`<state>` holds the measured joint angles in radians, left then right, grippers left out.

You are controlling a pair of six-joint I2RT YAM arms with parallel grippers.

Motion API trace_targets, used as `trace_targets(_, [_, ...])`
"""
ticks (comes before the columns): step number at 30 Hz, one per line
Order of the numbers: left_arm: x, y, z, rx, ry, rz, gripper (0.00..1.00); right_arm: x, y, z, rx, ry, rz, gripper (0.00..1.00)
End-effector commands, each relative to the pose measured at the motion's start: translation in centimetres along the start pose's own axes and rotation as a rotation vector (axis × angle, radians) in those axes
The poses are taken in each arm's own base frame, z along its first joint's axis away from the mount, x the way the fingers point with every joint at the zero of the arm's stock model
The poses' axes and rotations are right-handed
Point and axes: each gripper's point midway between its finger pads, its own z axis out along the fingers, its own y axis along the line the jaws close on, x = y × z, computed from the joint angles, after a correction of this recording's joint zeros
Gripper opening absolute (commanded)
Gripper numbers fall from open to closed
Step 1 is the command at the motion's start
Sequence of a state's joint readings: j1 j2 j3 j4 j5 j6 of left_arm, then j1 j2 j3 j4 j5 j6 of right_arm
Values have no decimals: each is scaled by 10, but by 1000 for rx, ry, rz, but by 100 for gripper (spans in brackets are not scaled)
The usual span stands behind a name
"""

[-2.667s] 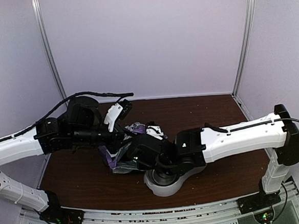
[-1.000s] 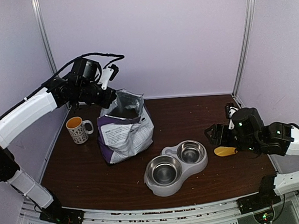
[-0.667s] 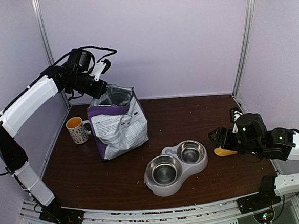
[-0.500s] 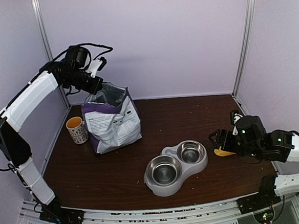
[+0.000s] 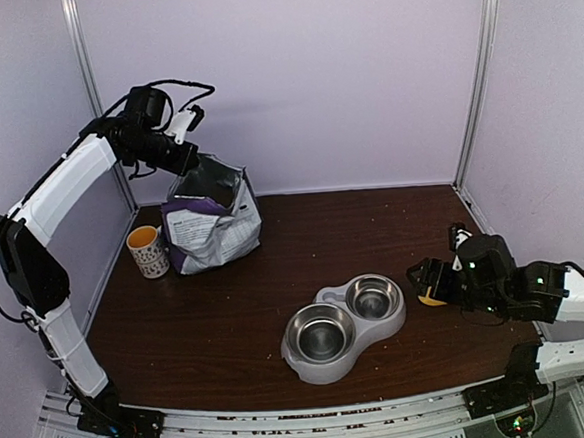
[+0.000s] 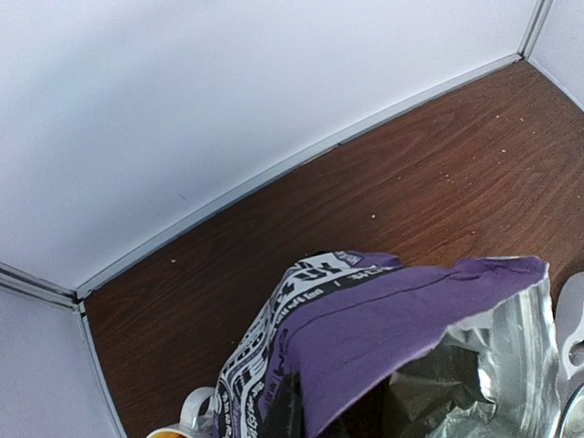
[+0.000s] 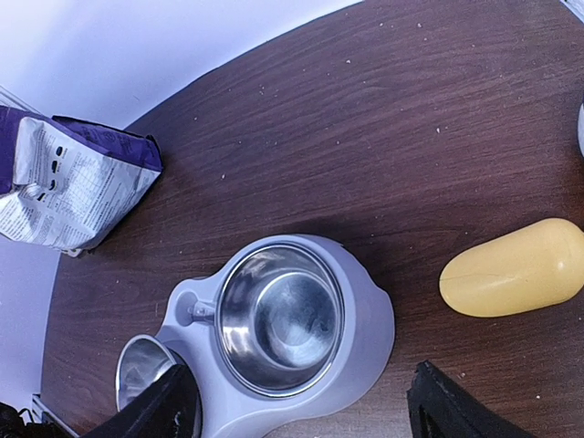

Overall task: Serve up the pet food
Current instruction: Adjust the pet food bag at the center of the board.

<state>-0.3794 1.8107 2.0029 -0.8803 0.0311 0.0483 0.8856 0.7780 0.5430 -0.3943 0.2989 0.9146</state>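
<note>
The purple-and-white food bag stands open at the back left of the table. My left gripper is shut on its top rim, raised above the table. The left wrist view shows the bag's purple panel and its silver-lined mouth. No kibble shows; the inside of the bag is dark. The grey double bowl with two steel cups sits at centre front, both cups bare. My right gripper is open and empty, low at the right, next to the yellow scoop, which lies on the table.
A patterned mug with an orange inside stands just left of the bag, touching or nearly so. Walls close the back and both sides. Small crumbs dot the brown table.
My left gripper has dragged the bag back and to the left, up against the mug. My right arm has drawn back to the right and sunk a little beside the scoop.
</note>
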Motion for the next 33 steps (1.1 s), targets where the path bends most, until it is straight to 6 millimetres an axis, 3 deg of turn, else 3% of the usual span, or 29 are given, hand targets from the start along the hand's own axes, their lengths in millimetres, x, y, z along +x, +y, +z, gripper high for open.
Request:
trace_targets(1, [-70, -25, -68, 131, -375, 51, 0, -3, -8, 0, 21, -25, 16, 81])
trace_targets(9, [23, -84, -58, 302, -265, 99, 0, -7, -49, 3, 201, -12, -26, 83])
trace_targets(18, [92, -137, -55, 394, -133, 112, 0, -26, -101, 17, 359, 13, 58, 86])
trace_targets(21, [101, -140, -56, 374, -117, 112, 0, -27, -117, 25, 389, 23, 107, 86])
trace_targets(26, [101, -139, -61, 314, -112, 130, 0, -19, -136, 37, 454, 40, 139, 85])
trace_targets(33, [105, -143, -61, 303, -85, 160, 0, -11, -138, 54, 455, 71, 130, 81])
